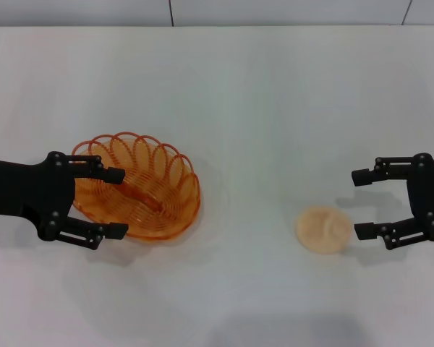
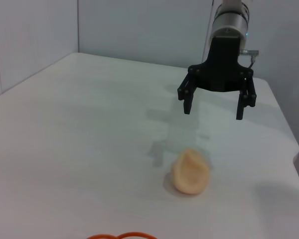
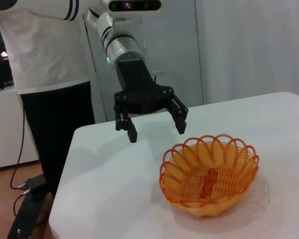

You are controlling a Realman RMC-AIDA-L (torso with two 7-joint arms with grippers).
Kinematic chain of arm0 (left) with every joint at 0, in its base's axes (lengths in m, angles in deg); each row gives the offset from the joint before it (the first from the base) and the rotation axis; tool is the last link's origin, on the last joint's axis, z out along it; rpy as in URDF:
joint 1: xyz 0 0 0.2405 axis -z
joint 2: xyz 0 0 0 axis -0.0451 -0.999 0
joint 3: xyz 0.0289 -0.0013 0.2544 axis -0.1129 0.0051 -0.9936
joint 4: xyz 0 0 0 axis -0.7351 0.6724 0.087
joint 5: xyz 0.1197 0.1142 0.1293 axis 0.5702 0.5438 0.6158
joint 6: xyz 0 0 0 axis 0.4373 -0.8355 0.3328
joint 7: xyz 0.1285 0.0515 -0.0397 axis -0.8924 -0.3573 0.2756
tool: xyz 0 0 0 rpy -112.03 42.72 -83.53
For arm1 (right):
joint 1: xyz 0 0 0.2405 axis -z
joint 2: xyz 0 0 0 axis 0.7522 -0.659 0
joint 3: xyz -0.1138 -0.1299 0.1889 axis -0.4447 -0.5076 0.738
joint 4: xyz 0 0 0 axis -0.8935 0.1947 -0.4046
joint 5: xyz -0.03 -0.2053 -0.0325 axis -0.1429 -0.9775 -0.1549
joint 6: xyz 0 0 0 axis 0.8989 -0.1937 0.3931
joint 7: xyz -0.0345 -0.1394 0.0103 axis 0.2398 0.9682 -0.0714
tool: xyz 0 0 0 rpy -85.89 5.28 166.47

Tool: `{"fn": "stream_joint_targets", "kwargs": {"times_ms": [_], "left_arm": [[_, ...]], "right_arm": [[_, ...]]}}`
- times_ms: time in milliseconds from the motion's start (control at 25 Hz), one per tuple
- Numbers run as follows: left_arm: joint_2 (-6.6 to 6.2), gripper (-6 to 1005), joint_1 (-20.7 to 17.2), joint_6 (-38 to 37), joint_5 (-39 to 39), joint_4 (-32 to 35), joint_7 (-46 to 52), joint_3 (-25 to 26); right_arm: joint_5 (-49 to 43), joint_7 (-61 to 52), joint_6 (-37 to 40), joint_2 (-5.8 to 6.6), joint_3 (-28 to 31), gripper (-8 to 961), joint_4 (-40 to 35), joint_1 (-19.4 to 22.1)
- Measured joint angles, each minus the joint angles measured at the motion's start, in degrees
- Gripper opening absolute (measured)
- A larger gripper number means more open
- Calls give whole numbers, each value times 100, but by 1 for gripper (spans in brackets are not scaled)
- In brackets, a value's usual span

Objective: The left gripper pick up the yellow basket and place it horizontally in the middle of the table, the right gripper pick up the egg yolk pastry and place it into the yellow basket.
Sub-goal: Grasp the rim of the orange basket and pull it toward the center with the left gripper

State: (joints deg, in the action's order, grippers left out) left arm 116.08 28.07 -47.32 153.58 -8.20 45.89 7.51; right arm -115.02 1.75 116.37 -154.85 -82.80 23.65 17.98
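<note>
The yellow basket (image 1: 159, 189) lies on the white table (image 1: 260, 108) at the left, its long axis running diagonally. My left gripper (image 1: 117, 202) is open, its fingers over the basket's left rim in the head view. In the right wrist view the left gripper (image 3: 157, 132) hangs just behind the basket (image 3: 209, 174), apart from it. The egg yolk pastry (image 1: 323, 229) lies at the right. My right gripper (image 1: 359, 204) is open and empty just right of it. In the left wrist view the right gripper (image 2: 213, 112) hovers beyond the pastry (image 2: 191, 172).
The table's far edge meets a tiled wall (image 1: 275, 11). In the right wrist view the table's corner (image 3: 77, 134) drops to the floor, where cables (image 3: 30, 186) lie beside my body (image 3: 45, 45). A wall (image 2: 30, 35) runs along the table's side.
</note>
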Motion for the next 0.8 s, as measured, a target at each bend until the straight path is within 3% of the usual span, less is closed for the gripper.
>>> {"fn": "stream_joint_targets", "kwargs": {"times_ms": [800], "left_arm": [[13,874,11,58,127,0,0,0]], "right_arm": [[-9,10,-53,-45,-9,835,0,-32]]}}
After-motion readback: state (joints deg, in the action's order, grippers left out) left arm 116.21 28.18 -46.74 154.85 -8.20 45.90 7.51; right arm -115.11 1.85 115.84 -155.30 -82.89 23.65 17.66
